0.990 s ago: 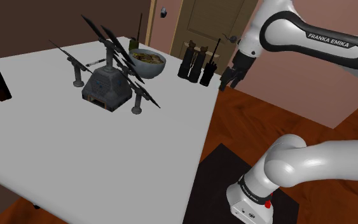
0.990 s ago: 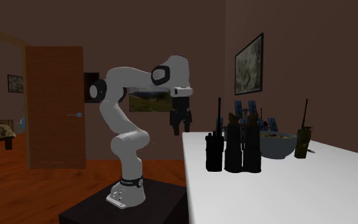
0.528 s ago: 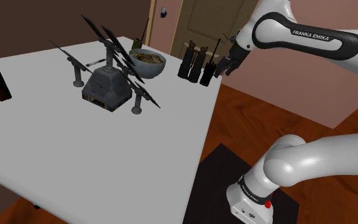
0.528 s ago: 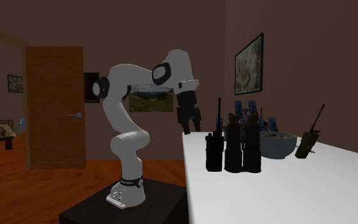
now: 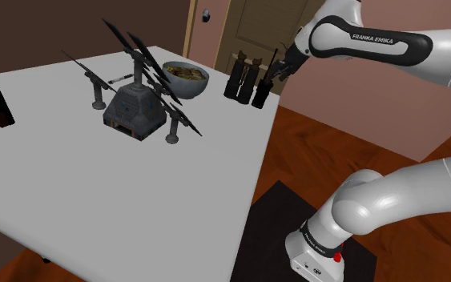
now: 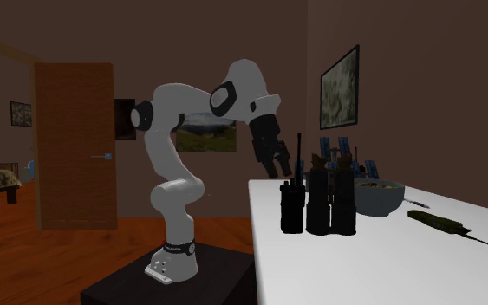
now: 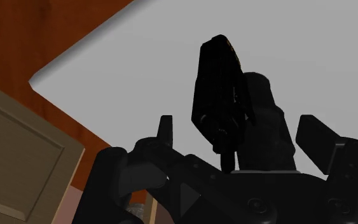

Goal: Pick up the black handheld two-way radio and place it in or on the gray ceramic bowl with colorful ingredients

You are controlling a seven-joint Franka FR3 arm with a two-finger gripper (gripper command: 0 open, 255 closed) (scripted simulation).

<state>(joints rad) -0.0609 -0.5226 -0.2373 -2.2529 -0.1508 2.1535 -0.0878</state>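
Swung in over the white counter [image 5: 71, 176], the black two-finger pincer [image 5: 275, 76] hovered spread above the ungrasped upright black handheld radio [image 5: 261, 90]; its move to the grey food-filled bowl [image 5: 186, 80] remained.

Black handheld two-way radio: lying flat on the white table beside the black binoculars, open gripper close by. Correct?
No: the black handheld two-way radio stands upright, not flat, as the second exterior view shows. It is on the white table beside the black binoculars, with the open black gripper close by.
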